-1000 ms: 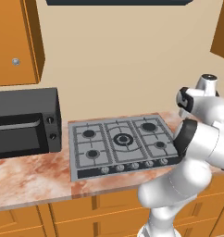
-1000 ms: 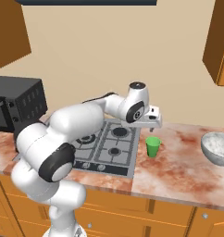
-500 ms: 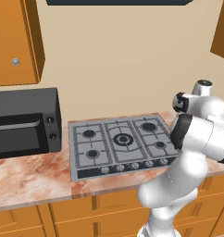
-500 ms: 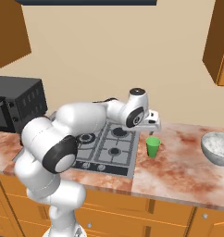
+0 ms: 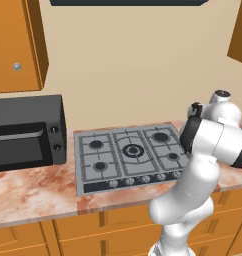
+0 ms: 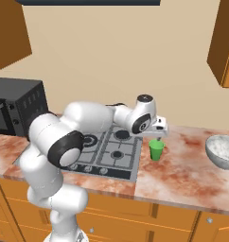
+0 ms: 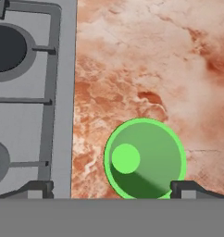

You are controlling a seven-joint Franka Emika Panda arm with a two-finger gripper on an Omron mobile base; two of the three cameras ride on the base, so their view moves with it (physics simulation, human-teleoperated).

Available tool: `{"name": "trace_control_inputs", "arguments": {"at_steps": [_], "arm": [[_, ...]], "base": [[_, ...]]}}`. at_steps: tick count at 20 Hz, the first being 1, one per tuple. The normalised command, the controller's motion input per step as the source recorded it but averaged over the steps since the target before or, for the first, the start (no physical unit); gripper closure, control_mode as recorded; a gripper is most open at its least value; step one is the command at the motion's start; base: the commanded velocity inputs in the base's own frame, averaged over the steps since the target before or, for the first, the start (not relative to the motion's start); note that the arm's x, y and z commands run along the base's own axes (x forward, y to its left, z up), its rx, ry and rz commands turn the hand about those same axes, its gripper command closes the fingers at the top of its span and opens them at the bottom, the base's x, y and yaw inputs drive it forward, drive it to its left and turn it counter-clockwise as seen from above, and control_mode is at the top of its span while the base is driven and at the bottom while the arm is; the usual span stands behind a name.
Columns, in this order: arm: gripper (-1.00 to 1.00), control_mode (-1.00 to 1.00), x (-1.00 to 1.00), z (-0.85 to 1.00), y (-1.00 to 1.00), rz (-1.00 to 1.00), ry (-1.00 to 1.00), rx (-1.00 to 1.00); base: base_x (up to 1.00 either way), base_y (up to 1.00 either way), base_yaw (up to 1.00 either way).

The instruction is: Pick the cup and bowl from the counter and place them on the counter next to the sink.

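Note:
A green cup (image 6: 156, 150) stands upright on the pink marbled counter (image 6: 182, 176), just right of the stove. My gripper (image 6: 157, 137) hangs open right above it, pointing down. In the hand view I look into the cup (image 7: 145, 159) from above. It sits between my two fingertips (image 7: 38, 189), nearer the right one, and my gripper (image 7: 113, 190) touches nothing. The silver-grey bowl (image 6: 223, 151) rests on the counter further right, apart from the cup. The sink is out of view.
A grey gas stove (image 6: 107, 150) is set into the counter left of the cup, with its edge (image 7: 35, 97) close to the left fingertip. A black microwave (image 5: 25, 132) stands at the far left. Orange wall cabinets (image 6: 223, 42) hang above.
The hand has come down a little toward the green cup, and the arm's elbow has shifted. The cup and the bowl have stayed put. The jaws remain wide.

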Motion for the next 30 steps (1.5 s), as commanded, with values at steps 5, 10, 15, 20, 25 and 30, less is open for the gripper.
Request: {"name": "trace_control_inputs", "arguments": {"at_steps": [5,10,15,20,25,30], "arm": [[-1.00,-1.00,0.10,-0.12,-0.08,0.01,0.00,0.00],[-1.00,-1.00,0.10,-0.05,0.00,0.04,0.00,0.00],[-1.00,-1.00,0.02,-0.16,0.00,0.04,0.00,0.00],[-1.00,-1.00,0.01,-0.24,0.00,0.02,0.00,0.00],[-1.00,-1.00,0.05,-0.21,0.00,0.02,0.00,0.00],[-1.00,-1.00,0.07,-0.20,0.00,0.02,0.00,0.00]], "base": [[0.00,0.00,0.00],[0.00,0.00,0.00],[0.00,0.00,0.00],[0.00,0.00,0.00],[0.00,0.00,0.00],[0.00,0.00,0.00]]}}
